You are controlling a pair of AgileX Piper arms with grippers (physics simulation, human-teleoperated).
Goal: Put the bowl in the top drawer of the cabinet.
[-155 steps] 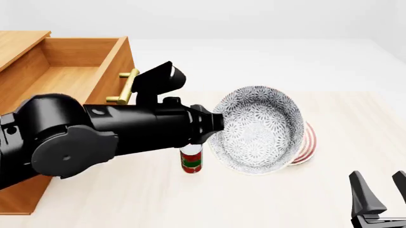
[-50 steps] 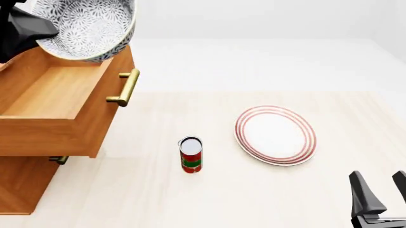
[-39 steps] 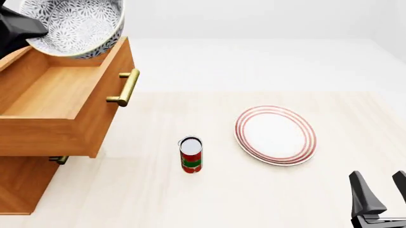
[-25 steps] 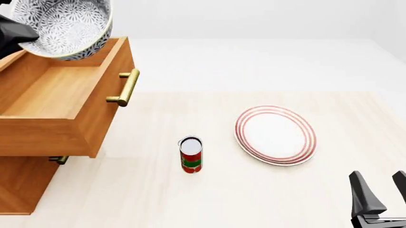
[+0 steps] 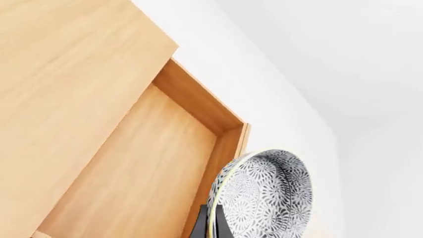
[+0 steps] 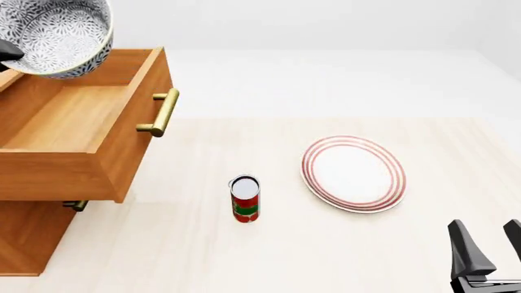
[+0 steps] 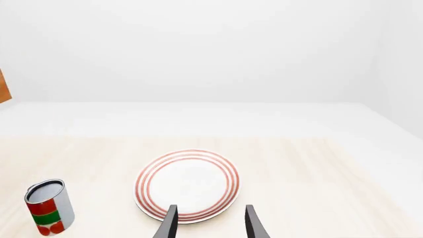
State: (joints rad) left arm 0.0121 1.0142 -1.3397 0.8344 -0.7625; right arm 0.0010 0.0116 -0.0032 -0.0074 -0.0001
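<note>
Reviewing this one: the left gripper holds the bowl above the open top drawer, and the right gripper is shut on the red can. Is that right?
Not quite. The front view shows the right gripper open and empty, well away from the red can. The left gripper does hold the bowl above the open top drawer.

The top drawer [image 6: 77,131] stands pulled out, its inside bare wood. The bowl [image 6: 55,33] hangs tilted above its far left corner. On the table [image 6: 204,256], only a can [image 6: 245,199] and a plate [image 6: 354,173] interrupt the surface, well apart from the drawer.
</note>
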